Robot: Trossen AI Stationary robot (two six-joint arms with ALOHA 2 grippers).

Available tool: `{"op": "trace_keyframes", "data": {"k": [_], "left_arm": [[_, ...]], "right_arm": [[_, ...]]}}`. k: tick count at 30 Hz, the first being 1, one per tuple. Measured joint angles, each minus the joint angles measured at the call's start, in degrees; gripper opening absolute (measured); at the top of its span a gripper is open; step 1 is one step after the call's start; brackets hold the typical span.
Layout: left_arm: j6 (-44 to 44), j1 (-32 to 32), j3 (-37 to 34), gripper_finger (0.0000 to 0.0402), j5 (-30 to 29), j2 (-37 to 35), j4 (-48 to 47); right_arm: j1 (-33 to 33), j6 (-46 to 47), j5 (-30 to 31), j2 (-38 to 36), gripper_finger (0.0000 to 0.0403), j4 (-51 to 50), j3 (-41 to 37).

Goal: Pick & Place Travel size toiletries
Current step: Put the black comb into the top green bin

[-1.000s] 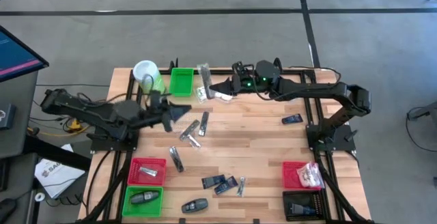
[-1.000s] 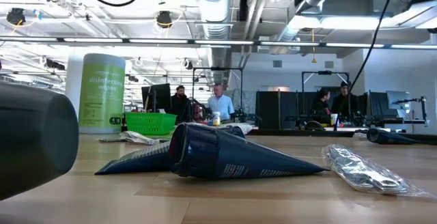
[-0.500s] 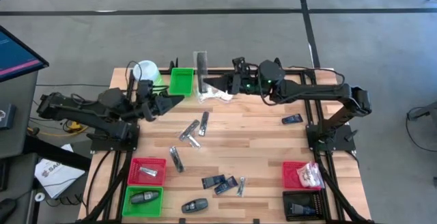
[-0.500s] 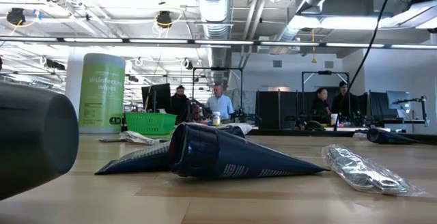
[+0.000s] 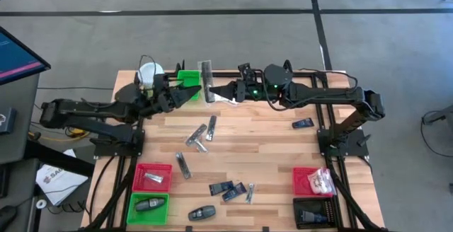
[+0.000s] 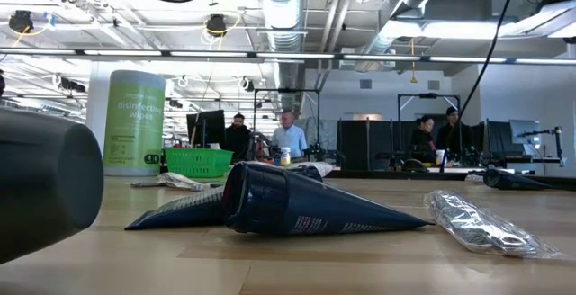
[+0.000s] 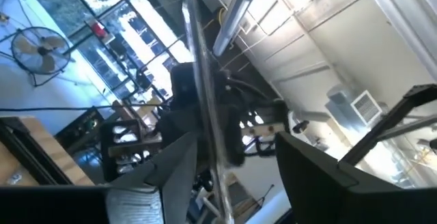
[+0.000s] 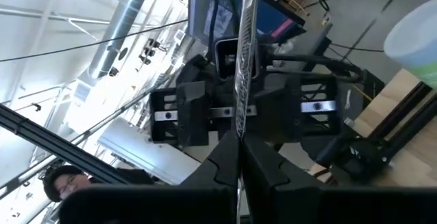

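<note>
1. The slim silvery packet (image 5: 207, 82) is in the air at the upper middle of the high view, just right of the far green bin (image 5: 187, 83). Its long axis runs up and down the frame.
2. The right pincer (image 5: 216, 90) is pressed together on the packet's lower end and reaches in from the right.
3. The left pincer (image 5: 188, 95) faces it from the left, just beside the packet. Its fingers (image 7: 167, 176) are spread, with the strip running between them and apparently touching neither.
4. Both arms are at the packet, but only the right one holds it, so any handover depends on the left closing across the strip's flat sides.
5. Loose on the tabletop (image 5: 269, 154):
   - about five more silvery packets (image 5: 211, 124)
   - three dark blue packets (image 5: 303, 124)
   - one black oval piece (image 5: 202, 213)
6. There are two green bins, two red bins (image 5: 152, 177), one black bin (image 5: 315, 214) and one green canister (image 5: 150, 75).
</note>
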Motion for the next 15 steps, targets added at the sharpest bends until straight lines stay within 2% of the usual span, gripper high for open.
{"op": "trace_keyframes", "data": {"k": [15], "left_arm": [[1.12,2.87,-0.04,0.0170,0.05,3.12,3.04]], "right_arm": [[0.31,0.34,-0.60,0.00,0.0000,-4.61,-0.01]]}}
